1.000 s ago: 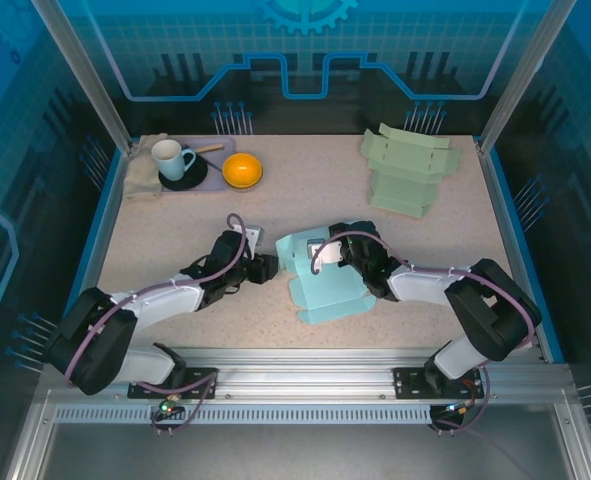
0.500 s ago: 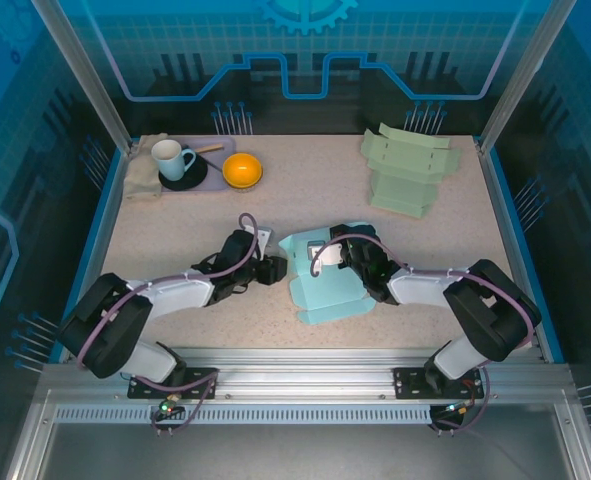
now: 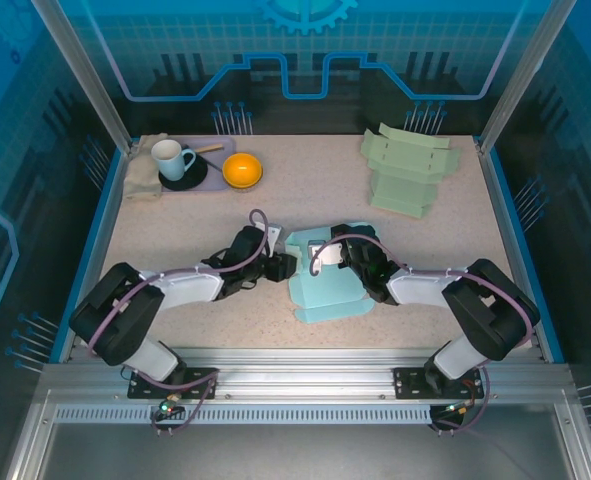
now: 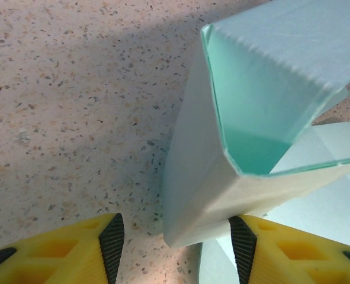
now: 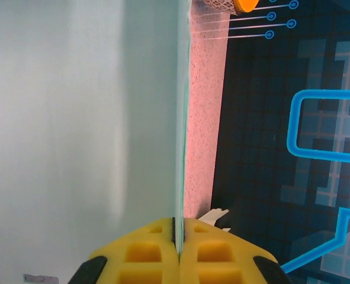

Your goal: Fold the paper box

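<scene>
- Left gripper (image 3: 285, 266) sits low near the centre of the top view, jaws apart, straddling the left edge of the paper box (image 3: 327, 288). Nothing is clamped.
- Up close in the left wrist view, one yellow finger (image 4: 269, 248) at the lower right is right against the box's folded wall. The other, at the lower left, stands clear of it, with speckled table (image 4: 74, 118) showing between.
- Right gripper (image 5: 179, 234) is closed tight at the bottom of its wrist view, pinching a thin panel of the box seen edge-on.
- Box itself is pale blue and partly folded, lying just below centre of the top view, between the two grippers.
- Further out, upper right: a stack of flat green cardboard (image 3: 407, 172).
- Upper left: a white mug (image 3: 170, 158), an orange bowl (image 3: 242, 170) and a beige cloth (image 3: 141, 178).
</scene>
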